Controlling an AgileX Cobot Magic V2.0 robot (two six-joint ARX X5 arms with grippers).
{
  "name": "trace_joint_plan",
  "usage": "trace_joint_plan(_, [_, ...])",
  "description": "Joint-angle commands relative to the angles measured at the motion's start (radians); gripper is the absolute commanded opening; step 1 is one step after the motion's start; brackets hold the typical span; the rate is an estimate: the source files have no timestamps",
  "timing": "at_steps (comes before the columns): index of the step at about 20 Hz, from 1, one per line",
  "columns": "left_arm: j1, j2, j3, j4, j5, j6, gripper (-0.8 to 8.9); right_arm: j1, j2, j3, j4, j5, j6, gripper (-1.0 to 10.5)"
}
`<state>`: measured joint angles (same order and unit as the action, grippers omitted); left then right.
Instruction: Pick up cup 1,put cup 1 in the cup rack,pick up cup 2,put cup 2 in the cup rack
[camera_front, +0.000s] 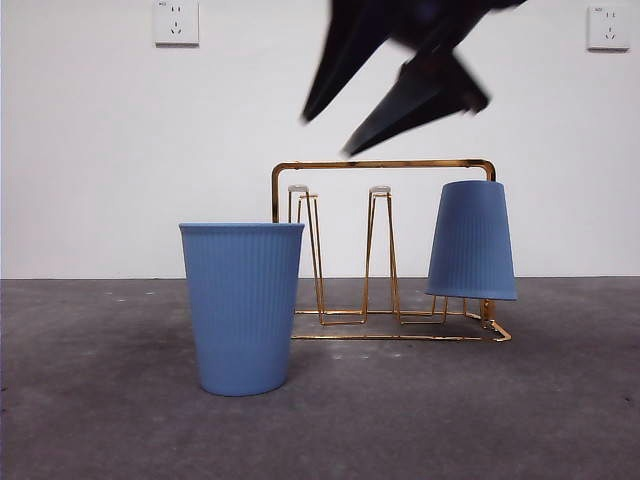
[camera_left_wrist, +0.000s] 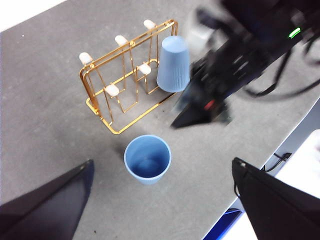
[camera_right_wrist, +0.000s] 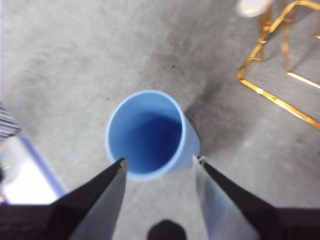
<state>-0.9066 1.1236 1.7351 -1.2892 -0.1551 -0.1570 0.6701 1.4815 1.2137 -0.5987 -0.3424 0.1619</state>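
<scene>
A ribbed blue cup (camera_front: 242, 305) stands upright on the grey table, in front of the left end of the cup rack (camera_front: 385, 164). A second blue cup (camera_front: 471, 241) hangs upside down on the rack's right-hand peg. My right gripper (camera_front: 327, 136) is open, blurred by motion, above the table. Its wrist view shows the upright cup (camera_right_wrist: 150, 134) just beyond its open jaws (camera_right_wrist: 159, 160). My left gripper (camera_left_wrist: 162, 161) is open and empty, high above the table, looking down on the upright cup (camera_left_wrist: 147, 159), the rack (camera_left_wrist: 112, 75) and the hung cup (camera_left_wrist: 174, 64).
The rack's other pale-tipped pegs (camera_front: 380, 190) are bare. The white wall behind has two sockets (camera_front: 176, 22). The table edge and a cable (camera_left_wrist: 280, 159) show in the left wrist view. The right arm (camera_left_wrist: 235, 65) reaches toward the upright cup.
</scene>
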Motion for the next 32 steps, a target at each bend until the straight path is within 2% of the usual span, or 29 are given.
trace_joint_plan(1, [-0.003,-0.004,-0.007,-0.016,-0.003,0.013,4.62,0.031,0.055,-0.003,0.027,0.055,0.022,2.3])
trace_joint_plan(3, [-0.003,-0.004,-0.008,-0.027,-0.003,0.021,4.62,0.051,0.106,0.014,0.027,0.093,0.022,2.3])
trace_joint_plan(8, [-0.003,-0.005,-0.008,-0.027,-0.003,0.028,4.62,0.056,0.217,0.095,0.023,0.124,0.022,2.3])
trace_joint_plan(15, [-0.003,-0.005,-0.008,-0.027,-0.003,0.031,4.62,0.056,0.346,0.131,-0.008,0.137,0.021,2.2])
trace_joint_plan(16, [-0.003,-0.004,-0.008,-0.027,-0.003,0.032,4.62,0.056,0.349,0.131,-0.008,0.138,0.021,1.9])
trace_joint_plan(18, [-0.003,-0.003,-0.008,-0.027,-0.003,0.032,4.62,0.057,0.348,0.132,0.000,0.134,0.006,-0.2])
trace_joint_plan(22, [-0.003,-0.003,-0.008,-0.003,-0.003,0.032,4.62,0.057,0.338,0.137,-0.043,0.123,-0.041,-0.1])
trace_joint_plan(26, [-0.002,0.003,-0.013,0.081,0.003,0.031,4.62,0.057,0.216,0.137,-0.098,0.148,-0.080,-0.1])
trace_joint_plan(28, [0.000,0.010,-0.050,0.177,0.043,0.025,4.62,0.056,0.081,0.137,-0.129,0.224,-0.114,-0.1])
trace_joint_plan(30, [0.021,0.016,-0.122,0.307,0.124,0.013,4.62,0.056,-0.097,0.137,-0.154,0.343,-0.142,-0.1])
trace_joint_plan(32, [0.052,0.021,-0.220,0.473,0.220,-0.026,4.61,0.056,-0.273,0.137,-0.162,0.414,-0.142,-0.1])
